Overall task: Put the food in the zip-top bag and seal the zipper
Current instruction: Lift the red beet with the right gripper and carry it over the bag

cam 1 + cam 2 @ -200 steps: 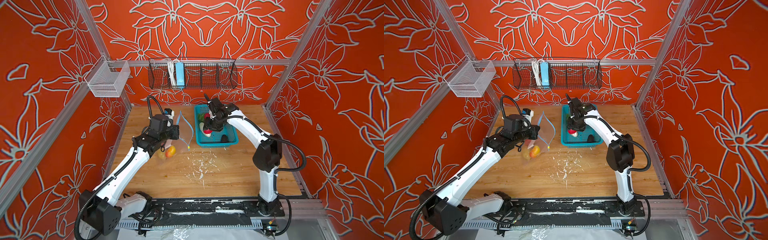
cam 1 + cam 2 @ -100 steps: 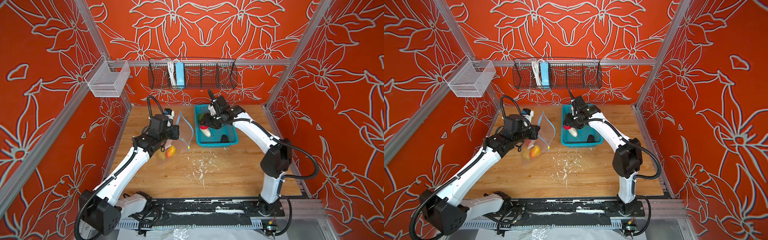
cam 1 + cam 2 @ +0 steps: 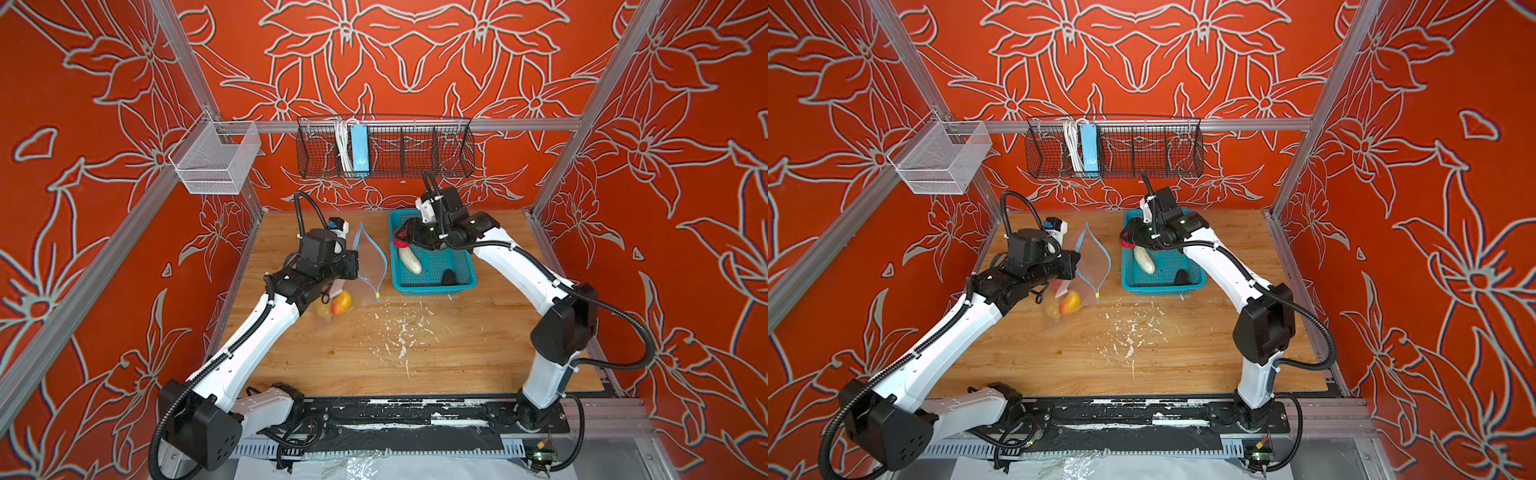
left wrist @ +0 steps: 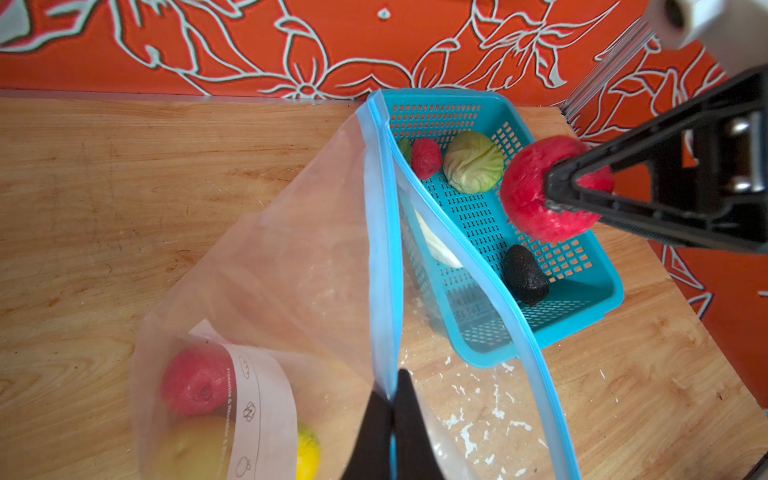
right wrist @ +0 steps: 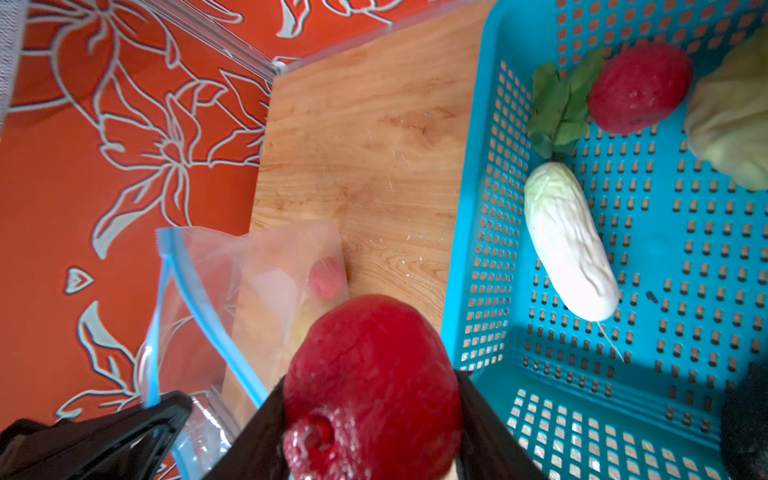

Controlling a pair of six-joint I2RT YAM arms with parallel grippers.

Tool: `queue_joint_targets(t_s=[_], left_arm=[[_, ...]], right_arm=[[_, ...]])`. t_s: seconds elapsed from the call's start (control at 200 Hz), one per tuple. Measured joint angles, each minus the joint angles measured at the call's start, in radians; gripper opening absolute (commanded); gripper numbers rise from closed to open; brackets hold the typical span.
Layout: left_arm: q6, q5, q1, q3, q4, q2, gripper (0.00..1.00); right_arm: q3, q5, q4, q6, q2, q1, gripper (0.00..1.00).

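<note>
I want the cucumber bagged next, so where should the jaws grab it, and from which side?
Take the pale cucumber across its narrow middle, from straight above: it lies flat on the teal basket floor, long and rounded, so jaws should straddle its width.

Robot test cell, of the sort a laboratory has.
The left arm (image 3: 257,332) and the right arm (image 3: 515,266), both white and black, stand on a black rail (image 3: 395,409) at the near edge of a wooden table (image 3: 415,353). An aluminium frame (image 3: 519,124) carries walls (image 3: 395,54) with an orange flower print. On the frame hang a black wire basket (image 3: 415,145) and a white mesh basket (image 3: 212,166).
</note>
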Motion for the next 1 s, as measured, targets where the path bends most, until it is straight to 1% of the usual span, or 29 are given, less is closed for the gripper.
queue_joint_targets(t_s=[0.24, 0.48, 1.001], left_arm=[[0.000, 0.000, 0.000, 0.000, 0.000, 0.000, 0.00], [0.000, 0.000, 0.000, 0.000, -0.001, 0.000, 0.00], [0.000, 0.001, 0.000, 0.000, -0.001, 0.000, 0.00]], right_arm=[[-0.008, -0.029, 0.057, 0.008, -0.052, 0.000, 0.42], [-0.007, -0.051, 0.092, 0.032, -0.055, 0.011, 0.43], [0.015, -0.066, 0.114, 0.048, -0.052, 0.101, 0.43]])
